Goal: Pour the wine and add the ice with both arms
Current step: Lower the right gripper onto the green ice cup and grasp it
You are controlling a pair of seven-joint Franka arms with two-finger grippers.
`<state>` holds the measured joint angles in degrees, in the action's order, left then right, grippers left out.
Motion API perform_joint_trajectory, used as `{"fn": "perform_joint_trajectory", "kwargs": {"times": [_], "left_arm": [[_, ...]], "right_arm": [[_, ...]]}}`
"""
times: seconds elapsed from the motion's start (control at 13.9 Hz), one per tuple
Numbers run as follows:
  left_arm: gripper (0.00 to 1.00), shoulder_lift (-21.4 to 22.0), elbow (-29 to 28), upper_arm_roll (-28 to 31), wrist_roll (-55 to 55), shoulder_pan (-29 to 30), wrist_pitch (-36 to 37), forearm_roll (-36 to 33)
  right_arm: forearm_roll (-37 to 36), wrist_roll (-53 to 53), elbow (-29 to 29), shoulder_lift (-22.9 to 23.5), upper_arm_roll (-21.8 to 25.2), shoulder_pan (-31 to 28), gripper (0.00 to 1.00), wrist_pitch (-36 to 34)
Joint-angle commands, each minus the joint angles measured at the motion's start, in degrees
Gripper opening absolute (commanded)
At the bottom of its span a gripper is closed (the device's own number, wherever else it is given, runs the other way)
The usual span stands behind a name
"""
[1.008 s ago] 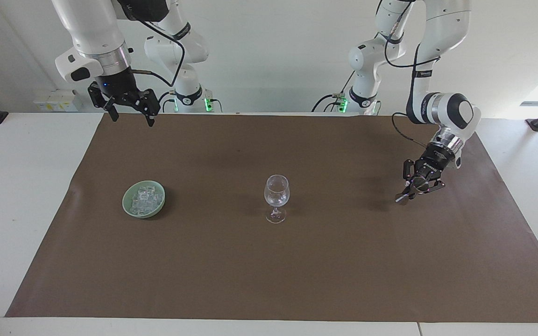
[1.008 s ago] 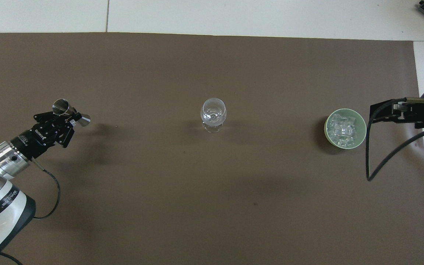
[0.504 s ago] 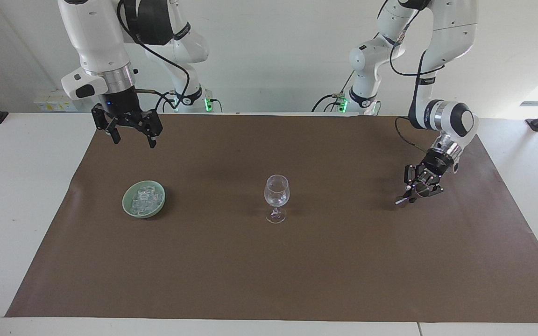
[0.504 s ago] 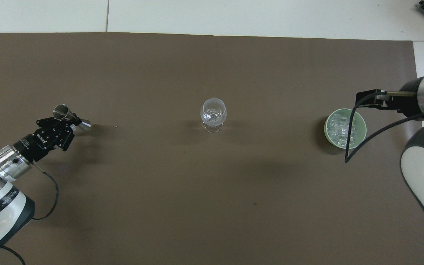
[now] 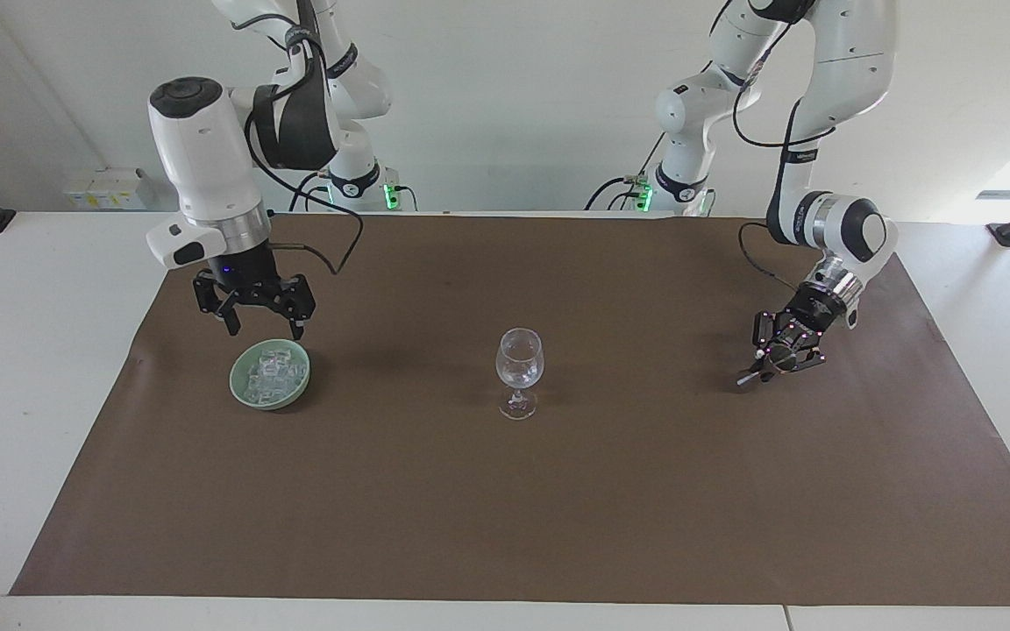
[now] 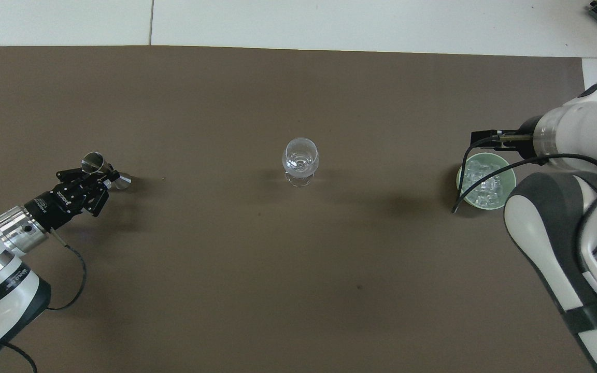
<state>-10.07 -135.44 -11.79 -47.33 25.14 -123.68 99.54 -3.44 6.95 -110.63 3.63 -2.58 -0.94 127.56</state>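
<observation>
A: Clear glassy cubes, the ice, heaped in a pale green bowl on the brown mat, toward the right arm's end of the table. No long axis to the heap; it fills the bowl roughly round, cubes lying at all angles.

B: And the glass?

A: Upright on its stem at mid-mat, well apart from the bowl. Bowl of the glass clear; can't tell if anything is in it.

B: Right gripper?

A: Pointing straight down over the bowl, fingers spread wide, nothing between them. Tips are above the ice, not touching it. In the overhead view the arm's white wrist covers part of the bowl, and the cubes show beside the cable.

B: Left gripper?

A: Low over the mat toward the left arm's end, tilted down and angled toward the glass. It's clamped on a small steel jigger: two cones joined at a narrow waist, fingers closed at that waist.

B: Which way does the jigger lie?

A: Tipped onto its side, long axis running roughly across the gripper. One open mouth faces up and away from the robots, the other cone points toward the glass. Whether its lower end touches the mat I can't tell.
</observation>
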Motion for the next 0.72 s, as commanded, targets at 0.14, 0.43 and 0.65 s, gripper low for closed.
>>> {"fn": "perform_joint_trajectory", "kwargs": {"times": [0.14,0.43,0.65], "left_arm": [[0.0,-0.74,-0.35,-0.25,1.98,1.57,0.8,-0.58],[0.0,-1.45,-0.62,-0.34,2.42,1.49,0.89,-0.58],[0.0,-1.53,-0.7,-0.34,3.56,0.96,1.15,-0.58]], "right_arm": [[0.62,-6.24,-9.14,1.21,-0.49,-4.5,1.0,10.42],[0.54,-8.44,-13.37,2.44,-0.58,-6.18,1.0,13.68],[0.54,-8.53,-17.07,1.91,-0.58,-6.27,0.96,16.05]]}}
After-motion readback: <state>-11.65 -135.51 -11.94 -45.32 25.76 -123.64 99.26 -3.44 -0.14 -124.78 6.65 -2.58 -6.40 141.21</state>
